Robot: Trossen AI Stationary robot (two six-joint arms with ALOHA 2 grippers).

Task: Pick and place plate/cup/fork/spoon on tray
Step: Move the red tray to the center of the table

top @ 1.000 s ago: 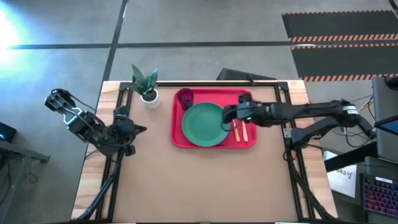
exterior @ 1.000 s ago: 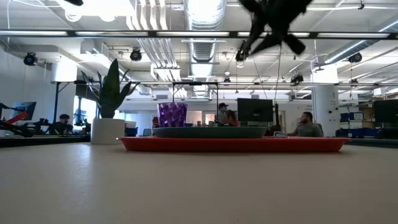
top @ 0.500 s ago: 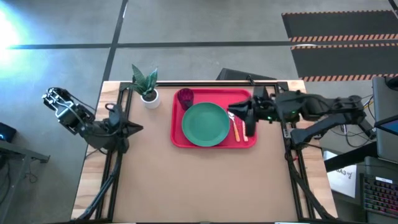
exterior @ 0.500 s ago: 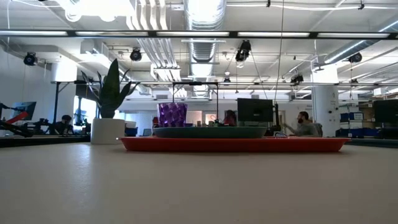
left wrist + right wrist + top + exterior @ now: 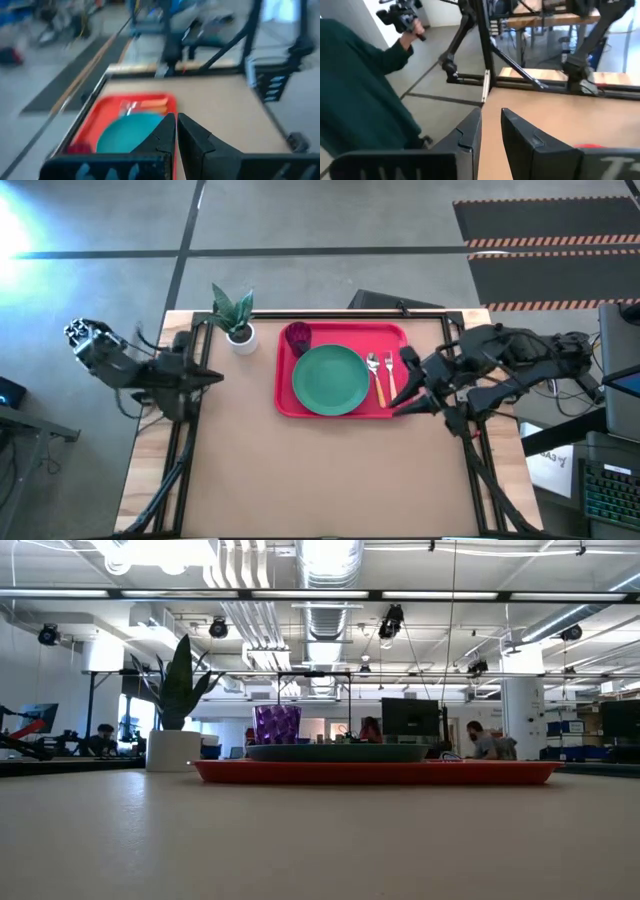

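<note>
From left to right across the high view, we first meet the left gripper [image 5: 212, 377] at the table's [image 5: 320, 470] left edge, roughly nine o'clock from the tray; in its own wrist view the fingers [image 5: 165, 134] sit nearly pressed together, holding nothing. A small potted plant [image 5: 235, 317] stands at the tray's ten o'clock. The red tray [image 5: 285, 402] carries everything: the purple cup [image 5: 298, 337] at its eleven o'clock corner, the teal plate [image 5: 329, 380] in the middle, then the spoon [image 5: 375, 375] and the fork [image 5: 391, 377] lying side by side at three o'clock of the plate (handles toward us). Just past the tray's right rim we find the right gripper [image 5: 410, 385], empty, its fingers [image 5: 467, 131] drawn close with only a narrow slit between them. A person's dark green sleeve [image 5: 360, 95] shows in the right wrist view.
</note>
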